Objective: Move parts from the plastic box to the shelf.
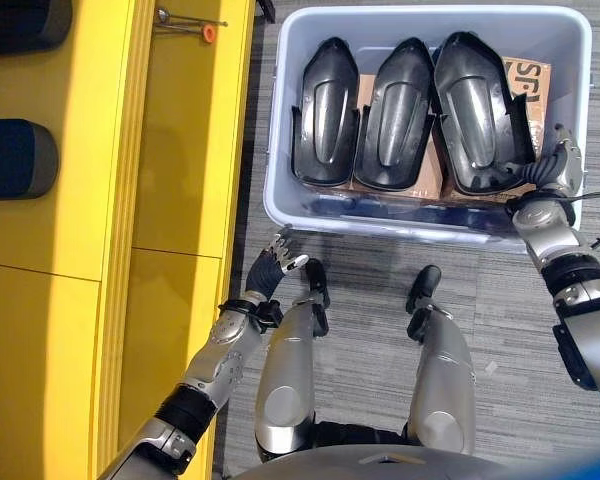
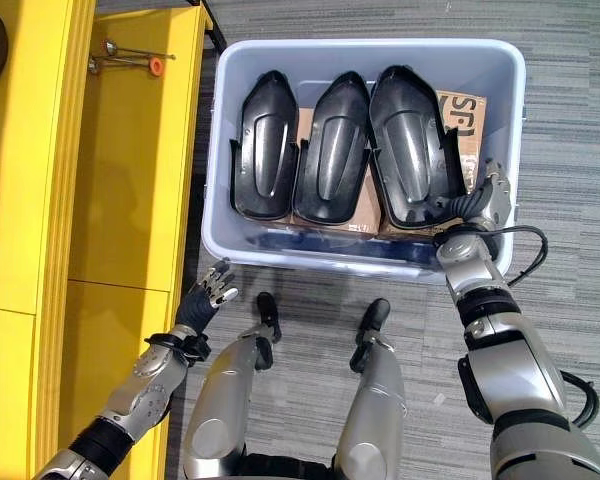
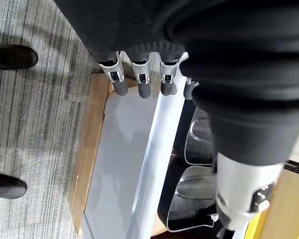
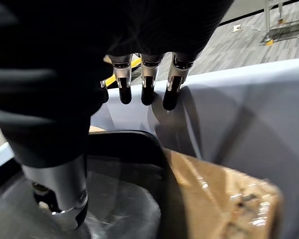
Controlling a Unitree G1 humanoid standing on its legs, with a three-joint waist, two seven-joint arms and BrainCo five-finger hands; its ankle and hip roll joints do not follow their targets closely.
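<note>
A pale blue plastic box (image 1: 276,150) stands on the carpet ahead of me. Three black moulded parts lie side by side in it on cardboard: left (image 1: 325,115), middle (image 1: 395,115), right (image 1: 477,110). My right hand (image 1: 558,170) reaches over the box's near right corner, fingers (image 4: 148,84) straight, thumb just above the right part's (image 4: 124,144) near end, gripping nothing. My left hand (image 1: 270,270) hovers open over the floor in front of the box's near left corner, its fingers (image 3: 139,82) pointing at the box wall (image 3: 124,164). The yellow shelf (image 1: 180,150) runs along my left.
A metal pin with an orange washer (image 1: 195,25) lies on the shelf's far end. Two dark rounded objects (image 1: 15,160) sit further left on the shelf. Brown cardboard (image 1: 533,80) shows under the parts at the box's right side. Grey carpet surrounds the box.
</note>
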